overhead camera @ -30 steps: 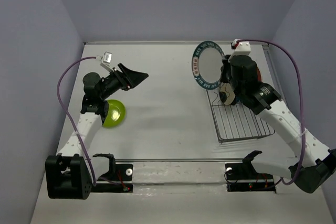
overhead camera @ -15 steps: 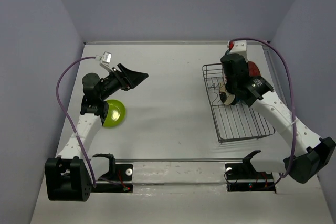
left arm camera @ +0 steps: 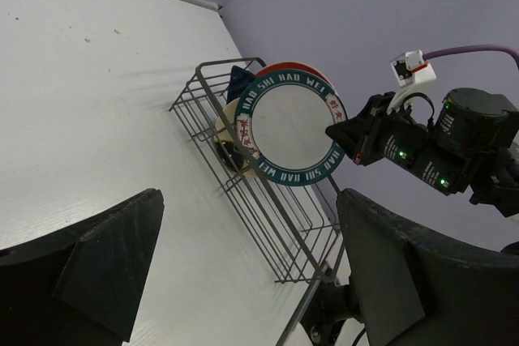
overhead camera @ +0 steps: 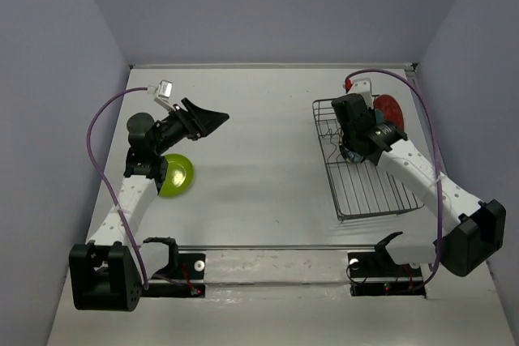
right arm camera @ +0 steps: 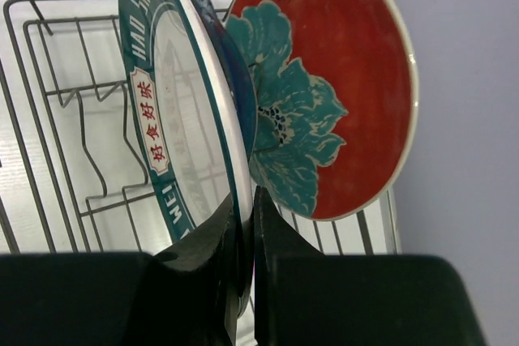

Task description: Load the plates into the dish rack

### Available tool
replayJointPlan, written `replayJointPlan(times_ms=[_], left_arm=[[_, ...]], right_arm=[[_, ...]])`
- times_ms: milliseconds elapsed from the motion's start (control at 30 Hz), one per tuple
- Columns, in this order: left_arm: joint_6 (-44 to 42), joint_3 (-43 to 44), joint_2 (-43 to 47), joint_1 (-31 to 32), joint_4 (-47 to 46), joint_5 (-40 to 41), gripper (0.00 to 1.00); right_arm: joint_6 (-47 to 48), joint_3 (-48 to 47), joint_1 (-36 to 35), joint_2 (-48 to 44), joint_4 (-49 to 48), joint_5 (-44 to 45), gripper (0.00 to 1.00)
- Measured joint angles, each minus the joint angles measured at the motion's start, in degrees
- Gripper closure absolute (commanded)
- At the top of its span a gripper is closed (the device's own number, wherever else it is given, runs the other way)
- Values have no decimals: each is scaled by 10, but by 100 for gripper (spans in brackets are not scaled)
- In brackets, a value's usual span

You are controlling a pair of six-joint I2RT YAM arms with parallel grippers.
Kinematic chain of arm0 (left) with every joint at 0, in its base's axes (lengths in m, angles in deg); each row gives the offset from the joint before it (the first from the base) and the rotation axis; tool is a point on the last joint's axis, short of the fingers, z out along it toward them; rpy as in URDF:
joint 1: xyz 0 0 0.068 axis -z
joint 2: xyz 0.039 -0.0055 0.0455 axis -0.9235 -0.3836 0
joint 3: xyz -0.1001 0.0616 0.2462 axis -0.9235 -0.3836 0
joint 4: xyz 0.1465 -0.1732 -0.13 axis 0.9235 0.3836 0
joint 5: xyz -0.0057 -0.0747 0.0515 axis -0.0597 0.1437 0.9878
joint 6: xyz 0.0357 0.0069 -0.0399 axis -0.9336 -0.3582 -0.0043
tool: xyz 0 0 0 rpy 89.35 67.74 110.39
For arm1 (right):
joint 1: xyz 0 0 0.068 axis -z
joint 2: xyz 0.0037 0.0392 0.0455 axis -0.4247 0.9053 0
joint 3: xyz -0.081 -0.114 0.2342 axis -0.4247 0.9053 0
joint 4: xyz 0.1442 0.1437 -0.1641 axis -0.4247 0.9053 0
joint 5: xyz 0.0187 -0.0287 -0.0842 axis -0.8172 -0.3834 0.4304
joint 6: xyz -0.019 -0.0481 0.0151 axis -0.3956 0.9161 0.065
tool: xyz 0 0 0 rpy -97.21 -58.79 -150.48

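Right arm extended over the dish rack [overhead camera: 371,194]; right gripper [right arm camera: 243,210] clamps the rim of the white green-lettered plate [left arm camera: 292,137], upright in the rack beside the red-and-teal plate [right arm camera: 345,79]. Left gripper [overhead camera: 212,117] hovers with jaws spread wide, near the lime green plate [overhead camera: 178,174].

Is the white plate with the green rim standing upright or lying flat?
Upright. The white plate stands on edge in the dish rack, the right gripper shut on its rim.

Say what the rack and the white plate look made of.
The rack: dark metal wire, possibly coated; thin straight rods form a grid. The white plate: probably glazed ceramic or melamine; smooth face with a sheen, printed green rim.
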Motion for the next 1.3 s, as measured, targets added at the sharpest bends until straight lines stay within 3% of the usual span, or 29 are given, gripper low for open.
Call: replayJointPlan(times_ms=[267,333,367,467,567,833,1033,1167,1300], left_arm=[[0,0,0,0,0,0,1],[0,0,0,0,0,0,1],[0,0,0,0,0,0,1],[0,0,0,0,0,0,1],[0,0,0,0,0,0,1],[0,0,15,-38,1,5,1],[-4,0,32,-52,2,17,1],[-19,0,65,-50,29,43,1],[-56,9,131,-44,88,92,1]], right_arm=[[-20,23,0,19,-7,-35,91],[-24,26,1,26,-10,-39,82],[-26,27,2,29,-12,-41,69],[-28,30,3,34,-16,-40,46],[-28,29,3,29,-22,-37,38],[-30,3,3,-13,-23,-77,35],[-81,-8,-14,-45,-81,-229,34],[-137,-12,-89,-17,-174,-327,38],[-198,-37,-176,101,-284,-388,40]])
